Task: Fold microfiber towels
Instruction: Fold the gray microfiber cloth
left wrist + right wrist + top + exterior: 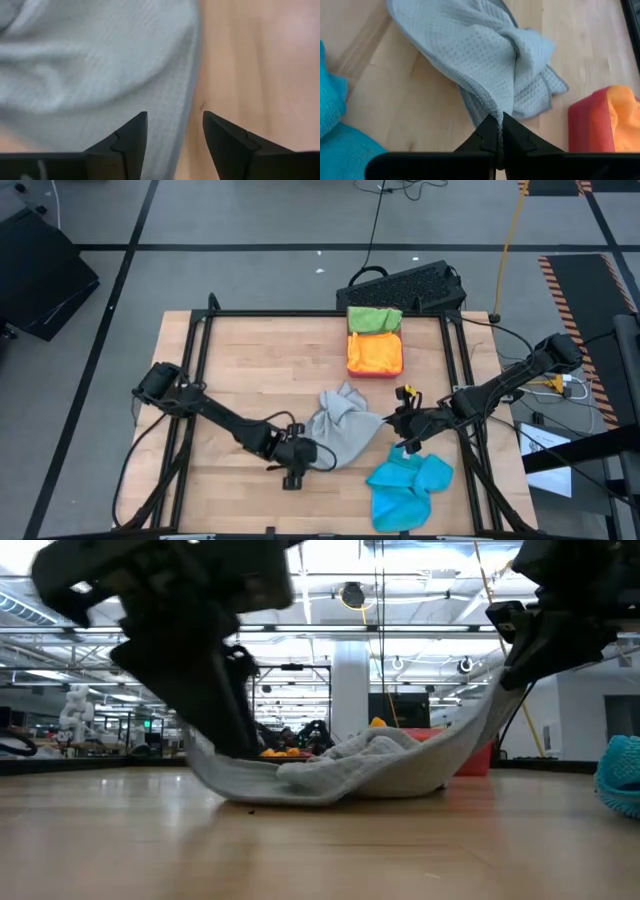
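Overhead: grey towel (pixel 343 428) crumpled mid-table, between left gripper (pixel 300 463) and right gripper (pixel 405 420); blue towel (pixel 408 488) heaped near the front edge, orange towel (pixel 375 353) and green towel (pixel 373 319) folded in the red tray (pixel 374 371). Low view: grey cloth's right corner lifted, the rest sagging on the wood. Left wrist: fingers parted over the towel's edge, nothing held. Right wrist: fingers clamped on a corner. Step: spreading the grey towel. Next, probably: left closes on that edge.

Two black jointed arms w/ cables — right claw (pixel 404 423) has yellow bit.
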